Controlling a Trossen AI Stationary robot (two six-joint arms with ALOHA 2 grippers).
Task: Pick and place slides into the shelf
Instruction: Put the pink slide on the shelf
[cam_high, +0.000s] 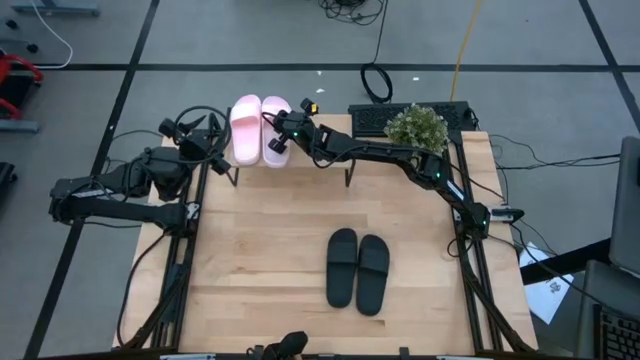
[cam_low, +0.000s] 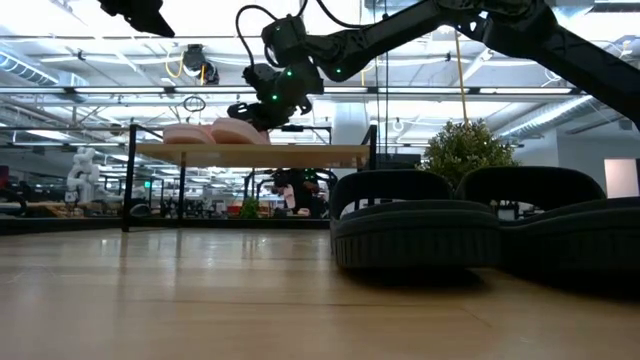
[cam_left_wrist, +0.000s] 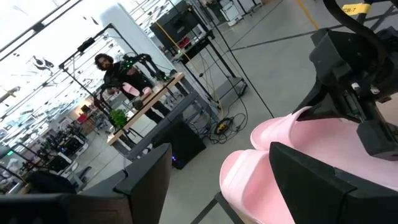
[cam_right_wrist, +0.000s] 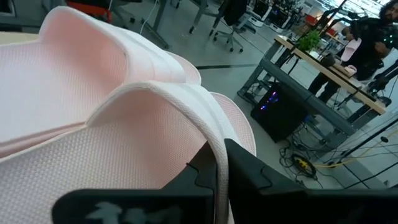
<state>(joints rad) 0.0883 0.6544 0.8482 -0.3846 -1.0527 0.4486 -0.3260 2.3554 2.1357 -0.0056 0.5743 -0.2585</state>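
Note:
Two light pink slides (cam_high: 245, 130) (cam_high: 275, 128) lie side by side on the shelf (cam_high: 300, 160), soles on its wooden top board (cam_low: 300, 153). My right gripper (cam_high: 283, 135) reaches from the table's right side and is shut on the right-hand pink slide (cam_right_wrist: 93, 112). My left gripper (cam_high: 212, 140) hovers open just left of the shelf, touching nothing; in its wrist view the pink pair (cam_left_wrist: 298, 155) lies ahead of its fingers. The black pair (cam_high: 357, 268) rests flat on the table nearer the front. My right gripper pinches the wide strap's edge (cam_right_wrist: 208, 134) of the right-hand pink slide, one finger (cam_right_wrist: 196, 177) under the strap and the other (cam_right_wrist: 261, 180) outside it. It comes slanting down from the table's right side. The slide sits on the shelf's top board (cam_low: 240, 150).
A small potted plant (cam_high: 417, 127) and a dark keyboard (cam_high: 370, 118) stand at the table's far right, behind the right arm. The shelf's thin black legs (cam_low: 131, 180) stand on the far part of the table. Bare wood lies between the shelf and the black slides.

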